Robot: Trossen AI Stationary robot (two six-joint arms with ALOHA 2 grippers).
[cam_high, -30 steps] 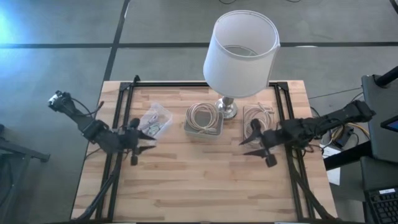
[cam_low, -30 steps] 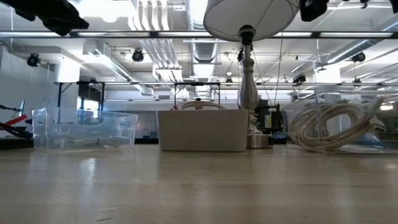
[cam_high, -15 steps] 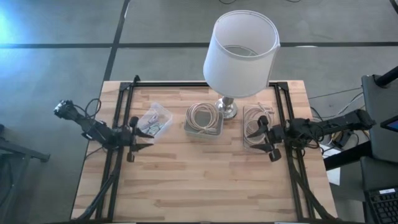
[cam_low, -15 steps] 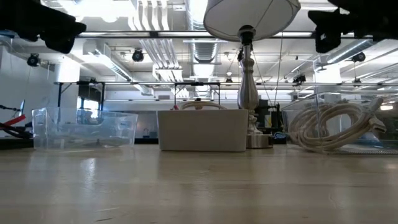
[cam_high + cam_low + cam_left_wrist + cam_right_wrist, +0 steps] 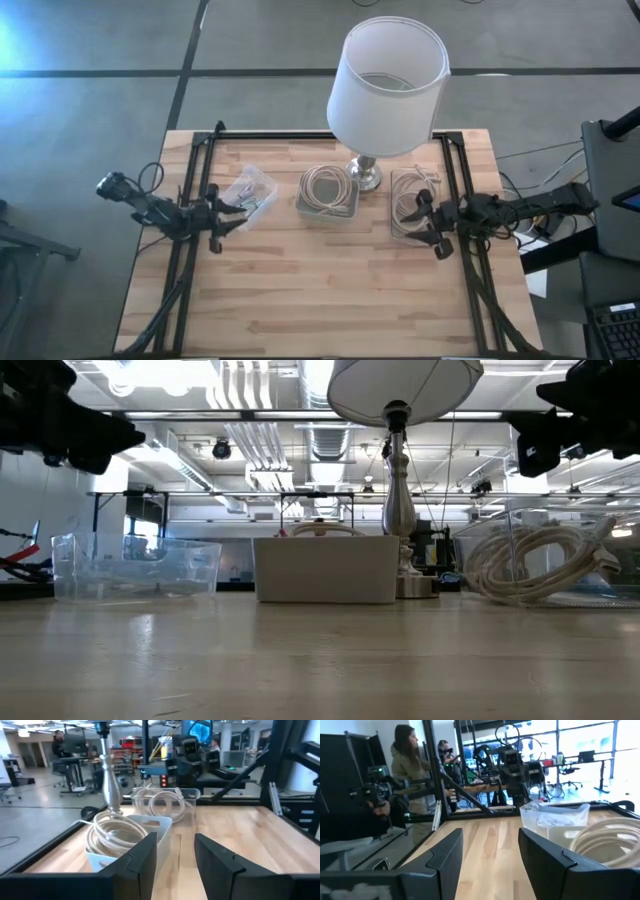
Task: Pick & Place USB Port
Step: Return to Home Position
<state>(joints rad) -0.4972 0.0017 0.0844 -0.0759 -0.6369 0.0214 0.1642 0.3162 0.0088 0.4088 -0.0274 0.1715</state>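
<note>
Three bins stand in a row before the lamp. A clear bin [image 5: 250, 197] holds small pale pieces; I cannot pick out a USB port among them. A white bin [image 5: 328, 193] holds a coiled cable, and a clear bin [image 5: 412, 202] holds a white cable. My left gripper [image 5: 222, 216] hovers open beside the left bin, at the table's left rail, fingers pointing right [image 5: 175, 865]. My right gripper [image 5: 430, 225] hovers open by the right bin's near right corner, fingers pointing left [image 5: 490, 865]. Both hang above the table in the low view.
A lamp with a white shade [image 5: 388, 70] stands on a metal base [image 5: 365, 177] behind the bins. Black rails [image 5: 190, 200] run along the table's sides. Bare wood [image 5: 320, 290] fills the near half of the table. People stand in the room beyond [image 5: 405, 765].
Both arms have come lower. My left gripper has moved slightly toward the table's far edge, still beside the left bin. My right gripper has moved toward the right edge, over the right bin's near side. The bins have stayed put.
</note>
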